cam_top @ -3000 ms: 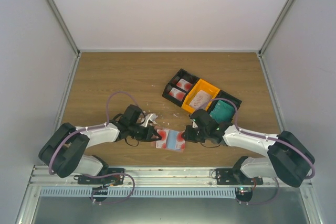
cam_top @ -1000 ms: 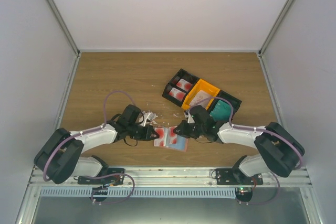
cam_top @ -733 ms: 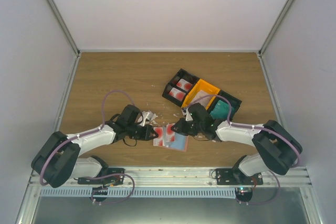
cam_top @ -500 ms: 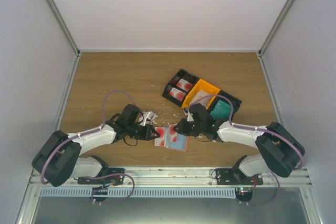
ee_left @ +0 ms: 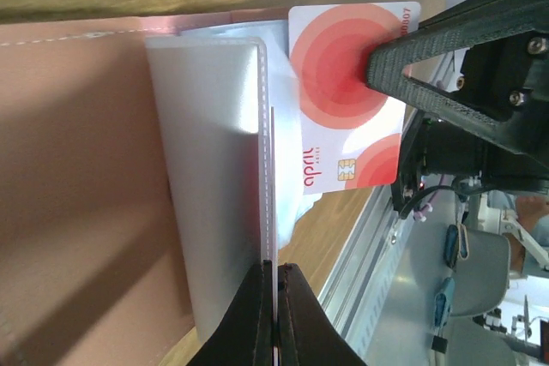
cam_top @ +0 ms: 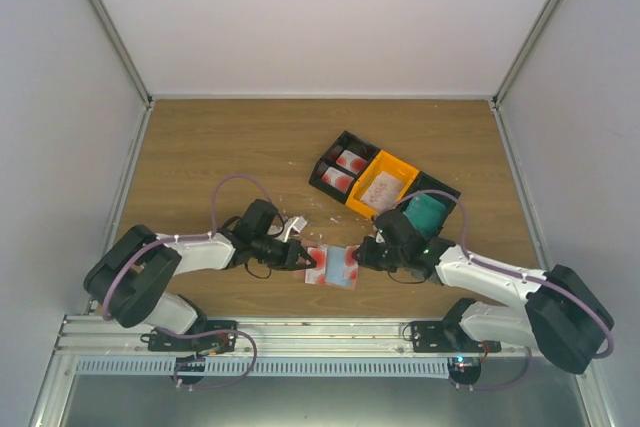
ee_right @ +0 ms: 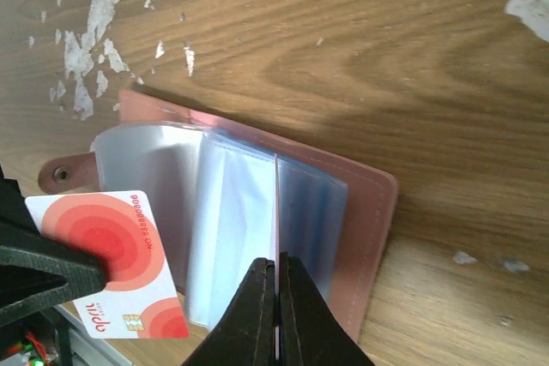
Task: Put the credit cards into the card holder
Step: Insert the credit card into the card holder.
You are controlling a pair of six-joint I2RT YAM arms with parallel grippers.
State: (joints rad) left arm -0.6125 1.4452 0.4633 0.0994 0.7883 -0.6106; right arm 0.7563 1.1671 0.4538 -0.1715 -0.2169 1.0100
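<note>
White-walled booth. Wood-grain table (cam_top: 200, 157), with white crumbs (ee_right: 86, 49) scattered off the holder's far-left side.

Nearest: rail (cam_top: 300, 332) along the table edge, then the holder (ee_right: 371, 212). It lies open between the two arms, salmon cover down, clear sleeves (ee_left: 206, 169) fanned up.

Left gripper (ee_left: 274, 285) is at the holder's left, jaws closed tight on a thin pale edge. That edge reads as a card seen edge-on. Right gripper (ee_right: 276, 279) is at the holder's right, likewise closed on a card seen edge-on.

Each card (ee_left: 330, 83), white with red rings, is held upright over the holder, between the two tips.
- Long axis runs parallel to the sleeves' stitched edge. The chip (ee_left: 347, 173) end points off the holder toward the rail.
- Each wrist view shows the other arm's finger across one long edge of its card.
- Cannot tell whether a sleeve already has either card's far end.
- Neither arm is clearly nearer.

Judgement: the coming move is a slide to the right, along the rail, into the gap between the leaves.

Print: "april" beside the chip. A number runs along one edge and seems to end 0007.

Beyond the holder, far right: bins (cam_top: 360, 209) holding red-white cards (cam_top: 345, 162) and teal cards (cam_top: 422, 212).
</note>
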